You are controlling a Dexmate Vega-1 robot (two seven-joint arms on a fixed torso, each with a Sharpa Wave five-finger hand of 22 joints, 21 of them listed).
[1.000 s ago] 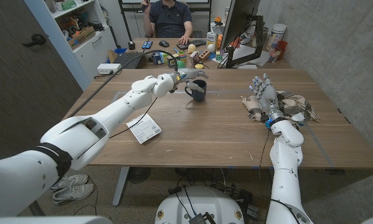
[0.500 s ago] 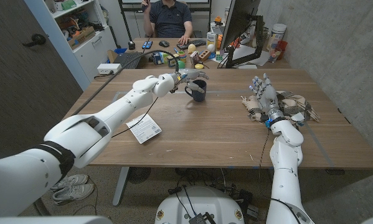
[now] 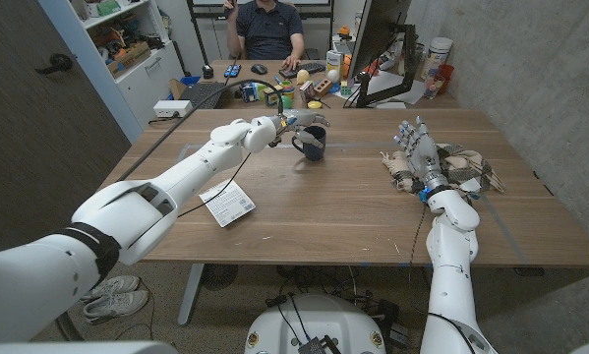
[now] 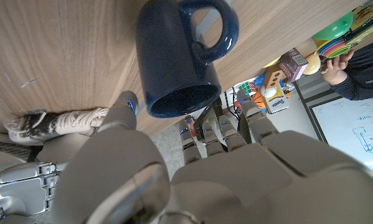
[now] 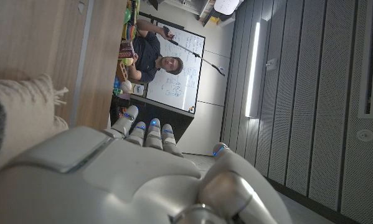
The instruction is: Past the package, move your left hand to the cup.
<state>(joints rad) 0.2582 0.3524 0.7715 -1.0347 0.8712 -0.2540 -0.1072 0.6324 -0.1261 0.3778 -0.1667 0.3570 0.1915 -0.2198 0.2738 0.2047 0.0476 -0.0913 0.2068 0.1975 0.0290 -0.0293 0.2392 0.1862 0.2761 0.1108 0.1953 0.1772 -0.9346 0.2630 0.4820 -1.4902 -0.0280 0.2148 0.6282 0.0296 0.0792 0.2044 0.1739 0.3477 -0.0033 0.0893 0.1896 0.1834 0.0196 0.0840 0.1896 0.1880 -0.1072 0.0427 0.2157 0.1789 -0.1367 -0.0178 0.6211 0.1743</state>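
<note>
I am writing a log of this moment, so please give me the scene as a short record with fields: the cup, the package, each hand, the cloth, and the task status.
cup: dark blue mug, upright on the wooden table, far middle
package: flat white package lying near the table's front left, under the left arm
left hand: left hand at the mug's rim, past the package; fingers apart, not gripping
right hand: right hand open, fingers upward, over the cloth
cloth: crumpled checked cloth on the table's right side
task status: hand has reached the cup; contact cannot be told
</note>
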